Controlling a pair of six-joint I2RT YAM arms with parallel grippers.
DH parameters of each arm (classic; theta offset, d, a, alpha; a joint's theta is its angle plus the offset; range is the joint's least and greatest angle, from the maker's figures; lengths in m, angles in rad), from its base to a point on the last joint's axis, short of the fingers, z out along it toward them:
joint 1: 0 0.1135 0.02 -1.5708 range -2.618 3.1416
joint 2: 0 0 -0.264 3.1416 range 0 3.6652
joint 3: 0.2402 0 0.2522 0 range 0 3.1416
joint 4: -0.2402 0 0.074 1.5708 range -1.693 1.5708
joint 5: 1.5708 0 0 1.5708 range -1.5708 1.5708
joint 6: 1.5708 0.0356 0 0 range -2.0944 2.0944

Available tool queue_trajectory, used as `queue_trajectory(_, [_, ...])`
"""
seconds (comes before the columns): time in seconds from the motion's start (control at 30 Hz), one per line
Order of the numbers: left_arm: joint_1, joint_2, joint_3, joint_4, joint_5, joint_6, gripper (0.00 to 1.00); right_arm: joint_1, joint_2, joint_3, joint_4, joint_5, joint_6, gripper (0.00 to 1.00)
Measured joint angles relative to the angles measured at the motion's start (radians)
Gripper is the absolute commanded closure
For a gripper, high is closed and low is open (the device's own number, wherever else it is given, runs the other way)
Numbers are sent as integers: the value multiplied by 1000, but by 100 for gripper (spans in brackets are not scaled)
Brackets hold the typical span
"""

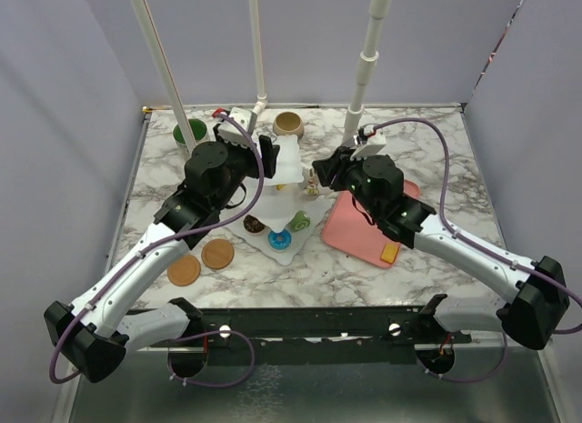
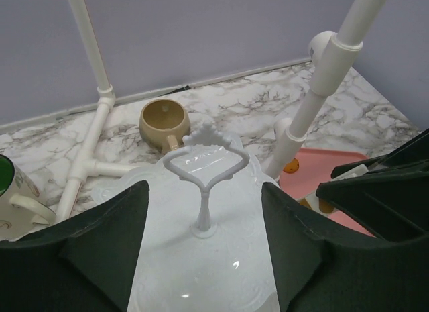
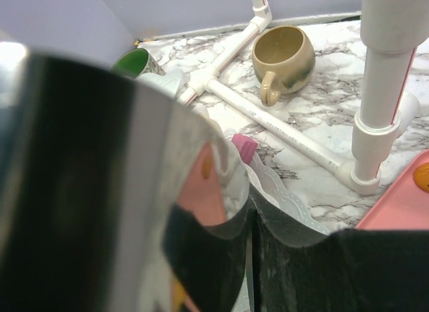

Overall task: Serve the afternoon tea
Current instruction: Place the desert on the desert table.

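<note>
Over the middle of the table [image 1: 436, 150], the left gripper [image 2: 202, 191] stands wide open astride the looped handle [image 2: 201, 181] of the white three-tier stand [image 2: 201, 278], likely rigid, light and tippy, best lifted by that loop, while the right gripper [image 3: 251, 218] clamps metal tongs [image 3: 154, 158].

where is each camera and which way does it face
Top external: above, behind the bases, looking down at the table; both arms show.
Left wrist: over the stand, facing the back wall; open fingers either side.
Right wrist: low, facing the back wall; fingers and shiny tongs up close.
All share the tan mug.
</note>
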Motion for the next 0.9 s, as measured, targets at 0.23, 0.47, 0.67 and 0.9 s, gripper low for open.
queue_trajectory(0.23, [0,-56,-17,-11,-3,3,20,33,47,23,3,51,18,90])
queue_trajectory(0.47, [0,-99,-50,-18,-1,22,18,55,90,59,5,113,31,87])
queue_trajectory(0.67, [0,-106,-61,-23,8,32,18,59,126,65,10,137,45,80])
queue_trajectory(0.9, [0,-107,-61,-23,28,47,17,60,150,65,16,150,53,56])
